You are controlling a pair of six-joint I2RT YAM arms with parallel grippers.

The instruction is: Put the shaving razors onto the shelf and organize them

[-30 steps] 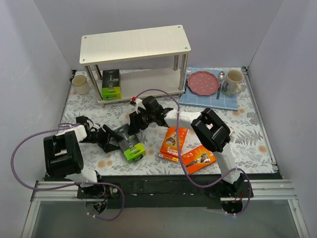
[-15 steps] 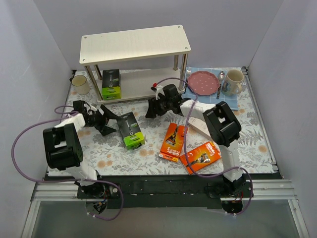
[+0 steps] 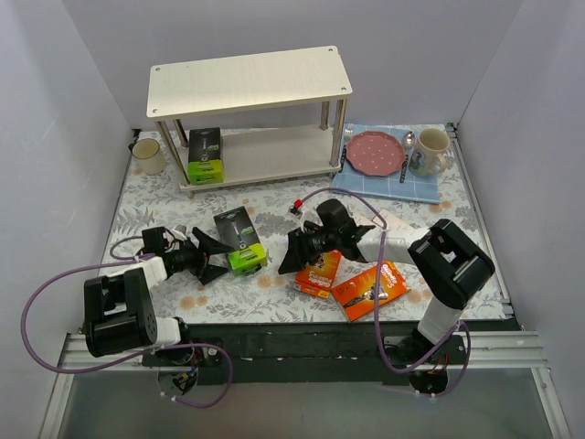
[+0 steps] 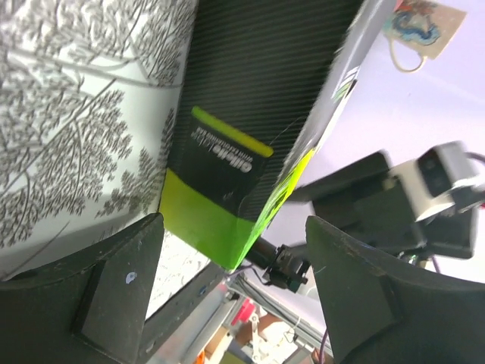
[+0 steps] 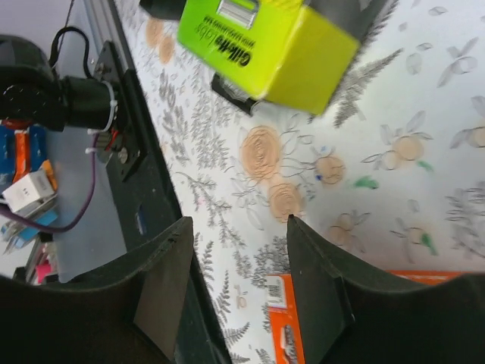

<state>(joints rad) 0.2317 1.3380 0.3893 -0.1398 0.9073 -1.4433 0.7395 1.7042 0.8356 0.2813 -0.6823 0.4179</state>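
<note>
The shelf stands at the back. One black-and-lime razor pack stands on its lower board. A second black-and-lime pack lies on the table, also in the left wrist view and the right wrist view. My left gripper is open just left of it, jaws wide and empty. Two orange packs lie front centre. My right gripper is open and empty over the left orange pack's edge. I cannot make out any white boxes.
A blue mat with a red plate, cutlery and a mug sits at the back right. Another mug stands left of the shelf. Grey walls close three sides. The black rail runs along the near edge.
My right gripper has drawn back from the shelf front toward the orange packs. My left gripper has moved nearer and stays open beside the table pack, which has barely shifted.
</note>
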